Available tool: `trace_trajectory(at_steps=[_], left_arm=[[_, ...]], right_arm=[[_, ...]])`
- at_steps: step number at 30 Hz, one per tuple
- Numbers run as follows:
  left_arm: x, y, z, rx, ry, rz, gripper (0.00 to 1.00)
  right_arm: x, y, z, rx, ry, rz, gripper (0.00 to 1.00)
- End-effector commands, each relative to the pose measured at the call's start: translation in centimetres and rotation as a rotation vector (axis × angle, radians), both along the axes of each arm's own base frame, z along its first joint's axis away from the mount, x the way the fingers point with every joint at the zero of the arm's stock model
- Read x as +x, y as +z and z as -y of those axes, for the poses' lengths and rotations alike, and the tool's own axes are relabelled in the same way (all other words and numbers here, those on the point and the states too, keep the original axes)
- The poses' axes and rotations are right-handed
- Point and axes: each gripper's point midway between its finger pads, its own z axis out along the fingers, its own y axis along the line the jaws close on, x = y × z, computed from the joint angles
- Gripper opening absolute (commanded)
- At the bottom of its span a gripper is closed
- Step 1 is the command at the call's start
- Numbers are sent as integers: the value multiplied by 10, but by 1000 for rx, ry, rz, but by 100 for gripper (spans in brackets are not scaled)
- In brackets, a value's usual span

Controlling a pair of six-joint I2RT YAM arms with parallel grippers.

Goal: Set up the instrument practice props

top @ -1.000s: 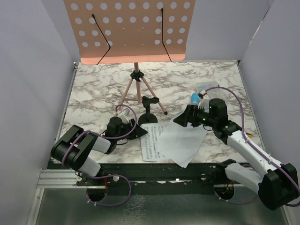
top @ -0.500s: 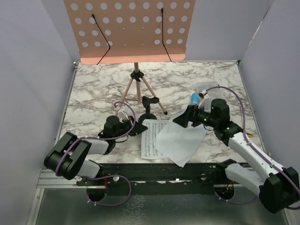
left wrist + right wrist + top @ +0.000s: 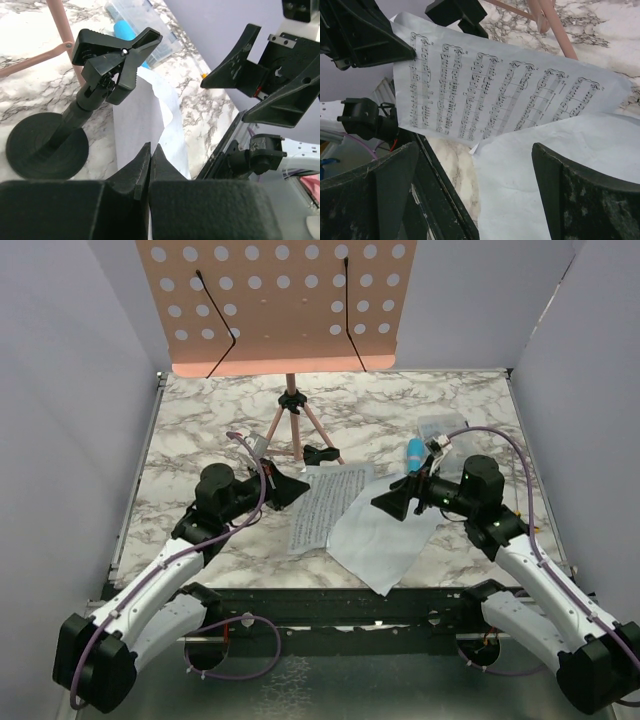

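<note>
Early going: pink music stand up but bare at top centre, left pincer clamped on the printed sheet-music page mid-frame, right pincer gaping wide over the second page, blue toy microphone lying right of centre, off its mic stand.

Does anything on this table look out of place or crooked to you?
Yes. The printed page, its edge pinched by the left tool, is held up in the air, and the plain page lies askew on the table, not on the pink stand. The blue microphone lies flat beside the clear box, not in the black mic stand.
</note>
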Motion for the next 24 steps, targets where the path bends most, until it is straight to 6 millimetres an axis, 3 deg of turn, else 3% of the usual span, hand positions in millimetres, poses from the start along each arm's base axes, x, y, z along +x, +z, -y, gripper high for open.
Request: trace_trajectory(at_steps=[1, 15, 21, 24], left_arm=[[-15, -2, -11, 120, -12, -28, 0], [-47, 94, -6, 100, -189, 249, 0], [-53, 116, -4, 83, -229, 295, 0], [-52, 115, -2, 87, -241, 290, 0]], right_arm=[[-7, 18, -2, 16, 57, 96, 100], [-19, 69, -6, 68, 127, 269, 100], [-27, 96, -9, 97, 176, 349, 100], [-29, 110, -9, 110, 184, 394, 100]])
